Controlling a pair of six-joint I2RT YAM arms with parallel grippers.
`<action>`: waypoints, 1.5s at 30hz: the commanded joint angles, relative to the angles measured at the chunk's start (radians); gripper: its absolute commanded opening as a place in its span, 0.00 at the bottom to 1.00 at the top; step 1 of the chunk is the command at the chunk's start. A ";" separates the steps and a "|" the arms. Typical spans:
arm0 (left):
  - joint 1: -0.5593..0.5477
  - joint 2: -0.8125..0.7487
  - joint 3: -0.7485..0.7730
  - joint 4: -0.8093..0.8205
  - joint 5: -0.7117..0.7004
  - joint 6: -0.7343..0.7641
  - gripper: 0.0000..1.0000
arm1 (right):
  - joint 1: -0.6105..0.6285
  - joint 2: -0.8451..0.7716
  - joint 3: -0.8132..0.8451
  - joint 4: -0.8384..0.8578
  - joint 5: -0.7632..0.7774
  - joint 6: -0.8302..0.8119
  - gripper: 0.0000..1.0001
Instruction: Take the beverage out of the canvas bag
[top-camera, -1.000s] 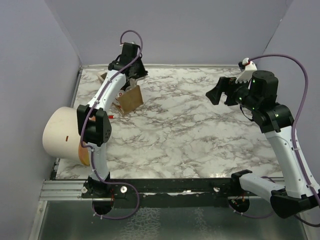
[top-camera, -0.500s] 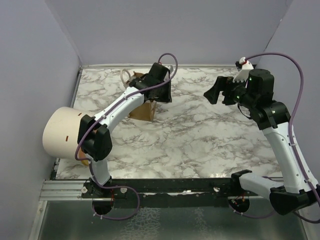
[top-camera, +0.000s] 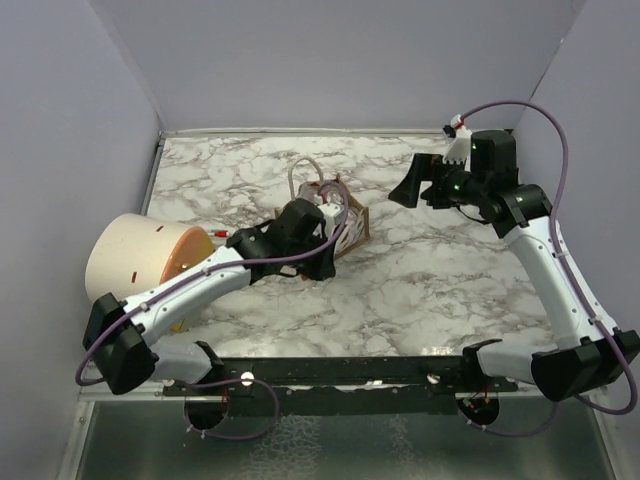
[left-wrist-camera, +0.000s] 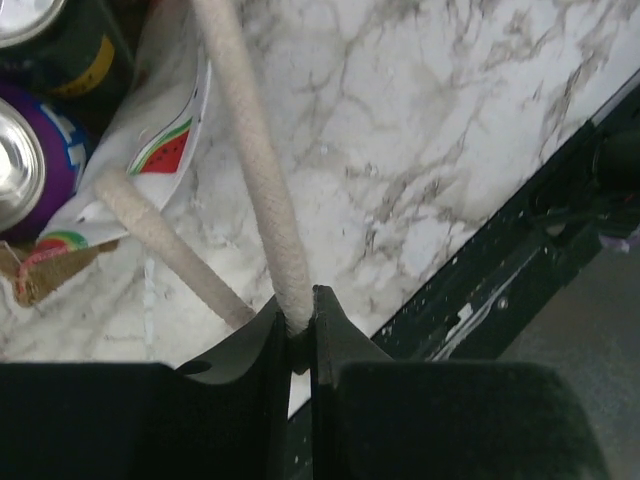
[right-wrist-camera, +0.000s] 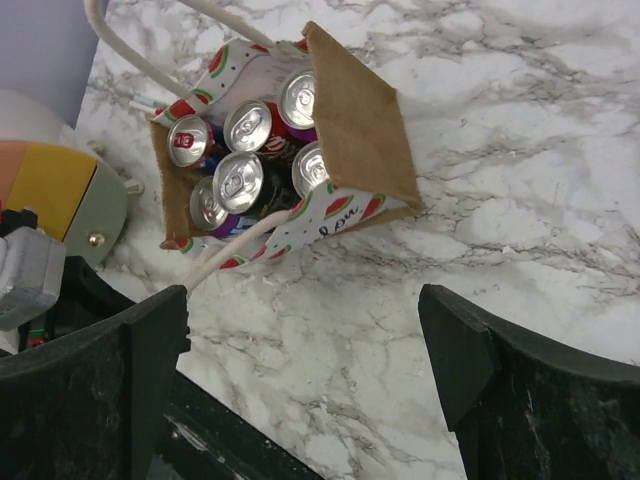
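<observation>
Sitting just above the middle of the top view, the bag (top-camera: 353, 222) rests on the marble table (top-camera: 450, 290), its open mouth packed with cans (right-wrist-camera: 238, 178). One white handle (left-wrist-camera: 255, 180) runs into the left claw (left-wrist-camera: 297, 322), pinched tight on it just lower left of the bag. That arm stretches low across the table from the lower left. The right claw (right-wrist-camera: 305, 335) hangs off to the bag's upper right, jaws spread wide and holding nothing, arm raised and bent. A cream cylinder (top-camera: 125, 262) lies at left.

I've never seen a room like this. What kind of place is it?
Probably a robot lab booth, not a kitchen: plain grey walls box in a marble-patterned table, with robot arms bolted on a rail.
</observation>
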 joint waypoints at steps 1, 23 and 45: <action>-0.048 -0.156 -0.146 -0.029 0.022 -0.106 0.00 | -0.005 0.012 -0.027 0.030 -0.134 0.009 0.99; -0.056 -0.288 -0.161 -0.097 0.023 -0.123 0.41 | 0.155 0.088 -0.057 0.025 -0.172 -0.039 0.99; 0.014 -0.254 -0.027 0.004 0.175 -0.039 0.75 | 0.243 0.149 0.005 0.107 -0.379 -0.015 0.98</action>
